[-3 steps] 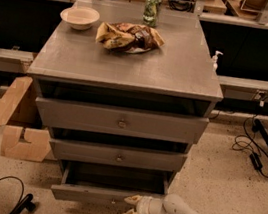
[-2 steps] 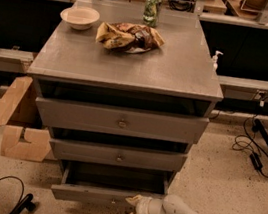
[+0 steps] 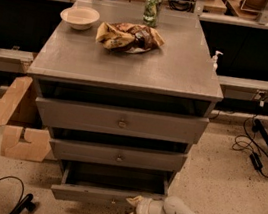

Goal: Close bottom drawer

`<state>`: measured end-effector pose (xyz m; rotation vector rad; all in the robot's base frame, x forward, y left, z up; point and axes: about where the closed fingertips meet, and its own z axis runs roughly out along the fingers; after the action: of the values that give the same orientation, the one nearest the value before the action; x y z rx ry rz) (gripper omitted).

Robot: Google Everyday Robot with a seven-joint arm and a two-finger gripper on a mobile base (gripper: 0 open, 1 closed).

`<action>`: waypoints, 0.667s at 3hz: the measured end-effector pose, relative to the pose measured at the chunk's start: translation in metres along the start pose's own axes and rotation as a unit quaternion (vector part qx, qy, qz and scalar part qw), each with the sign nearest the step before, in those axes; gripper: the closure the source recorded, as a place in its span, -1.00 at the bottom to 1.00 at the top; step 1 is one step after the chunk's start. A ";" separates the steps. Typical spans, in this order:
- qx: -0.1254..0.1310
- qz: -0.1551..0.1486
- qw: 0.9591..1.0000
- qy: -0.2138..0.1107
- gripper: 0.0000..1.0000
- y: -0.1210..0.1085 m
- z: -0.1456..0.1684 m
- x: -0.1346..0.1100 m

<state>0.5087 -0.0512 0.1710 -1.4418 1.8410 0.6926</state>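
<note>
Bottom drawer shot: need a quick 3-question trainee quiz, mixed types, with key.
1. True or false: the bottom drawer stands pulled out.
2. The gripper is: A) high up; B) low, by that drawer's front, near its right end; C) out of view.
3. Fill in: beside the bowl on the cabinet top lies a crumpled ____.
Key: 1 true; 2 B; 3 snack bag.
</note>
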 end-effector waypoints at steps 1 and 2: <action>0.000 0.000 1.000 0.000 -0.20 0.000 0.000 0.000; 0.005 0.002 1.000 0.012 0.26 0.002 -0.002 0.004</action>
<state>0.5061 -0.0543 0.1692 -1.4466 1.8644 0.6701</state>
